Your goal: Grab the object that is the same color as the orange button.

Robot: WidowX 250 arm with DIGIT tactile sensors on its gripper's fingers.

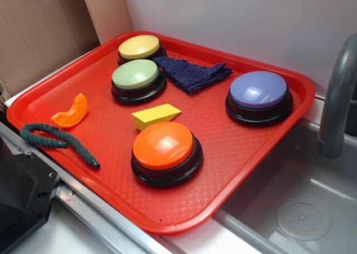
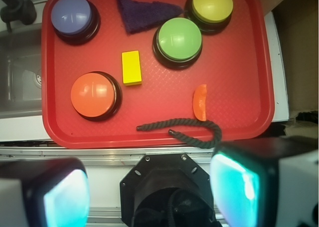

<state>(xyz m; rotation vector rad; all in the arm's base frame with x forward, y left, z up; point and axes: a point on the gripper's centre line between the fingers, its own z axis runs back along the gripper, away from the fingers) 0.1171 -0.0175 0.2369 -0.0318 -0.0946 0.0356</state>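
Gripper (image 2: 149, 194) fingers (image 2: 65, 197) stand spread wide at the bottom of the wrist view, holding nothing, looking straight down from outside the near rim of the red plastic tray (image 2: 149, 134); only parts of the arm show in the exterior view. No writing or brand can be read on anything.

In the wrist view the small glossy orange crescent piece (image 2: 200, 102) (image 1: 71, 112) lies flat on the tray, long axis running 12 to 6 o'clock, its curved back facing 9 o'clock. Touching or just beside its lower tip, at 6 o'clock, a dark green twisted rope (image 2: 182, 129) (image 1: 56, 138) bends back on itself in a hook. At 12 o'clock from the crescent sits the green dome button (image 2: 178, 40) (image 1: 137, 80), with the yellow dome button (image 2: 212, 6) (image 1: 139, 48) beyond it. At 9 o'clock lie the yellow wedge block (image 2: 131, 67) (image 1: 155, 116) and, farther, the large orange dome button on a black base (image 2: 94, 95) (image 1: 165, 151). A dark blue cloth (image 2: 142, 12) (image 1: 191, 72) and a purple-blue dome button (image 2: 73, 17) (image 1: 259, 96) lie toward 10 o'clock. A grey sink (image 1: 301, 209) borders the tray.
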